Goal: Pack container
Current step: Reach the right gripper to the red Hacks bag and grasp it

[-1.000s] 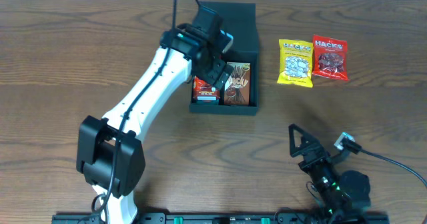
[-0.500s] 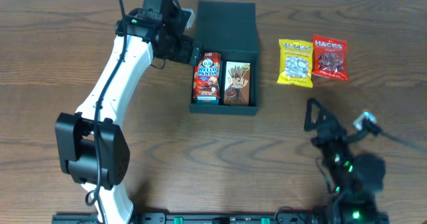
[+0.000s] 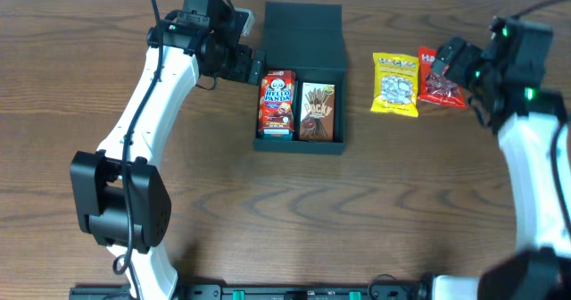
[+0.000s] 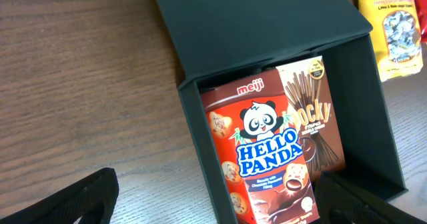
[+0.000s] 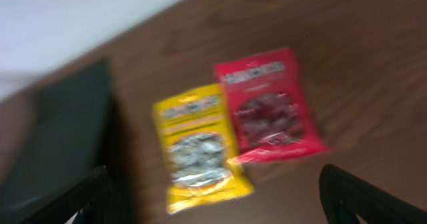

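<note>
The container [image 3: 332, 63] is a dark teal box with its flap lid folded back, at the table's back middle. A red Hello Panda box [image 3: 277, 104] and a brown Pocky box [image 3: 317, 111] lie side by side inside it. My left gripper [image 3: 252, 66] hangs open and empty just left of the container's back left corner. In the left wrist view the gripper [image 4: 215, 214] has the container's wall [image 4: 373, 84] and Hello Panda box [image 4: 267, 151] below it. My right gripper [image 3: 453, 63] hovers open over the red Hacks bag [image 3: 442, 87], beside the yellow Hacks bag [image 3: 395, 84].
In the blurred right wrist view the gripper [image 5: 220, 214] looks down on the yellow bag [image 5: 197, 144] and red bag [image 5: 267, 107], with the container [image 5: 60, 131] at the left. Bare wood table [image 3: 268, 211] spans the front. The table's back edge runs behind the container.
My left gripper has pulled out of the container to the left, leaving the Hello Panda box inside. My right arm has swung from the table's front up to the red bag.
</note>
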Robot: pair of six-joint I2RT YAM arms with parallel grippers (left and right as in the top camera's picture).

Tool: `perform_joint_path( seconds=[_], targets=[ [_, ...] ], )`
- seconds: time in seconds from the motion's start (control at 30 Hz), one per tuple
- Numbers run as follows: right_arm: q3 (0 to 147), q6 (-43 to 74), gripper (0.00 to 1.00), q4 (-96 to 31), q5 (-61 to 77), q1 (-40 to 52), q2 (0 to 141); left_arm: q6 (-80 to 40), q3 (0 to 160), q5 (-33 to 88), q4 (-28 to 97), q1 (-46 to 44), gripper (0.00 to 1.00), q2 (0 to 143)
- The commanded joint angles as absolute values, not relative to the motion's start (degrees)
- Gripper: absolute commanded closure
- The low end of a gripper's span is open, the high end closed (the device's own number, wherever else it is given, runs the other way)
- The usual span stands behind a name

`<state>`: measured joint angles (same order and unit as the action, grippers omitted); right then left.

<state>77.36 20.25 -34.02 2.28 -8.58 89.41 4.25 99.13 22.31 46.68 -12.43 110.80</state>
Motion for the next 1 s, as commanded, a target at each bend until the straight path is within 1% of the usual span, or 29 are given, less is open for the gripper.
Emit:
perform_joint_path(
  seconds=[0.0, 0.07, 0.17, 0.33, 0.53, 0.63, 0.7, 0.73, 0.77, 0.83, 0.93, 0.97],
  targets=[
    [83.59, 14.02, 0.01, -37.12, -5.78, -8.99, 96.97, 3.6, 99.29, 22.41, 46.87, -12.01, 0.05, 109.71],
    [87.39, 14.04, 0.01, -39.51, -8.67, -8.99, 102.89, 3.6, 99.29, 22.44, 46.87, -12.01, 0.05, 109.71],
    [91.64, 14.06, 0.01, -41.6, -8.97, -9.04, 109.23, 3.62, 99.29, 22.41, 46.85, -12.01, 0.05, 109.71],
    [92.47, 14.06, 0.01, -42.17, -8.97, -9.04, 116.16, 3.62, 99.26, 22.31, 46.85, -12.01, 0.05, 109.71],
    [92.47, 14.06, 0.01, -38.22, -8.54, -10.0, 121.25, 3.6, 99.26, 20.62, 46.85, -12.01, 0.05, 109.71],
    [92.47, 14.04, 0.04, -36.42, -6.85, -10.79, 123.33, 3.6, 99.26, 20.34, 46.72, -11.99, 0.05, 109.71],
    [92.47, 14.06, 0.13, -35.9, -6.15, -11.09, 123.87, 3.6, 99.26, 20.34, 46.72, -11.99, 0.05, 109.71],
    [92.47, 14.06, 0.16, -35.7, -6.15, -11.14, 123.87, 3.6, 99.29, 20.36, 46.72, -11.99, 0.05, 109.71],
    [92.47, 14.06, 0.25, -35.51, -6.13, -11.14, 123.87, 3.64, 99.26, 20.14, 46.68, -11.97, 0.05, 109.71],
    [92.47, 14.11, 0.36, -35.97, -5.61, -11.11, 123.87, 3.64, 99.26, 18.63, 46.68, -11.94, 0.05, 109.71],
    [92.47, 14.87, 0.62, -38.41, -4.01, -11.05, 123.87, 3.68, 99.26, 17.58, 47.11, -11.92, 0.05, 109.71],
    [92.47, 15.44, 0.65, -38.81, -4.03, -11.05, 123.87, 3.68, 99.26, 17.58, 47.27, -11.9, 0.05, 109.71]
  ],
)
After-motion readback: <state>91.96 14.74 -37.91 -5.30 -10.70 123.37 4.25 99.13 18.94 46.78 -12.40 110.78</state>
